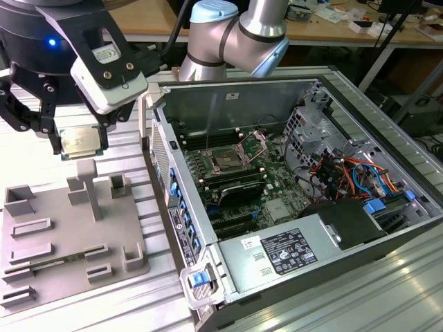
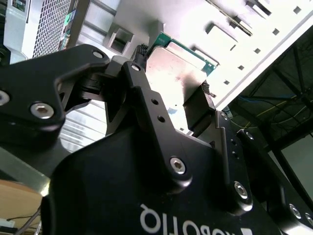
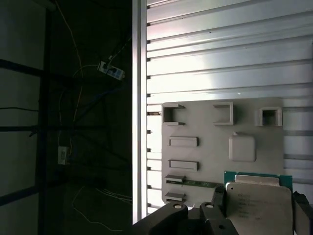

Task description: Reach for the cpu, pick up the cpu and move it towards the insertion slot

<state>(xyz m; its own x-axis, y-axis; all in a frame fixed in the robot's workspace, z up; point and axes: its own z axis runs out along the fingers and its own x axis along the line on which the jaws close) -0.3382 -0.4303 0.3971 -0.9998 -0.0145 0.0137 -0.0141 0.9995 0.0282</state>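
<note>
**Inspector:** Exterior view first. State of the tool [image 1: 80, 136]?

**Assistant:** Clamped on the cpu [image 1: 81, 144] by two opposite edges. Held flat in the air above the far end of the grey holder plate [image 1: 66, 242], clear of its posts. Well apart from the insertion slot [image 1: 226, 160], found inside the open computer case [image 1: 228, 97] toward the exterior view's right. Hinged clamp there apparently swung back, brownish centre exposed.

**Inspector:** Second wrist view?

**Assistant:** Hold confirmed. Fingers [image 2: 198, 110] pressed against the sides of the cpu [image 2: 178, 73], silvery face bare between them, green rim showing at the far edge. No tilt in the grip noted.

**Inspector:** First wrist view?

**Assistant:** Again the cpu [image 3: 259, 208] seated in the tool [image 3: 259, 198], with the holder plate [image 3: 210, 142] beneath it on the ribbed metal counter [image 3: 220, 49]. Lifted off the plate, not touching it.

**Inspector:** Assessment and advice for the carry?

**Assistant:** Judged as picked up, with nearly the whole transfer outstanding. Recommended: hold the cpu level throughout, grip on the edges only, no more squeeze than needed. Cross the near wall of the case with height to spare. Steer away from the coloured cables [image 1: 339, 166]. Square the cpu to the socket frame during the approach, not at the last instant. Main risk judged to be a slip from the narrow edge grip under a sudden turn.
</note>
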